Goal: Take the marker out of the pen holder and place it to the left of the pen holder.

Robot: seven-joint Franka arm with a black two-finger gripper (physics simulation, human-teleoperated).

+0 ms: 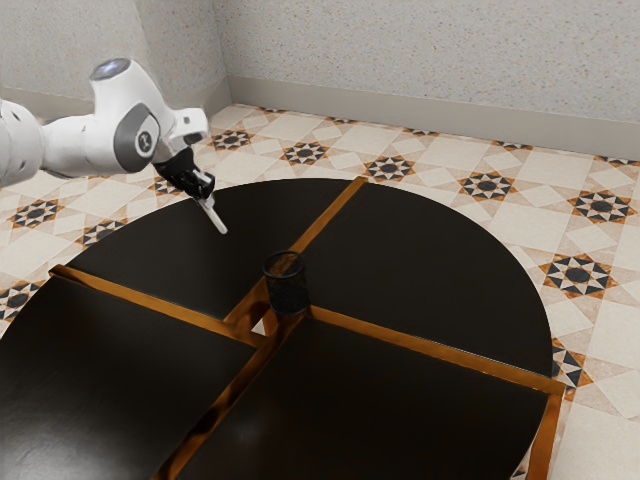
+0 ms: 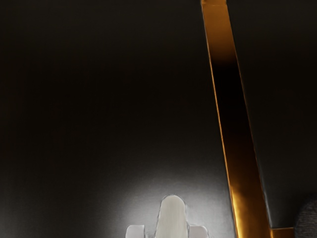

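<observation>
Open tabletop [image 1: 165,240] separates the hand [image 1: 206,198], gripping the marker [image 1: 217,218], from the pen holder [image 1: 288,289].

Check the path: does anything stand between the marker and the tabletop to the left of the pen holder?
Nothing visible does. The marker is held in the tool, above the tabletop; the pen holder stands off toward the exterior view's right.
</observation>
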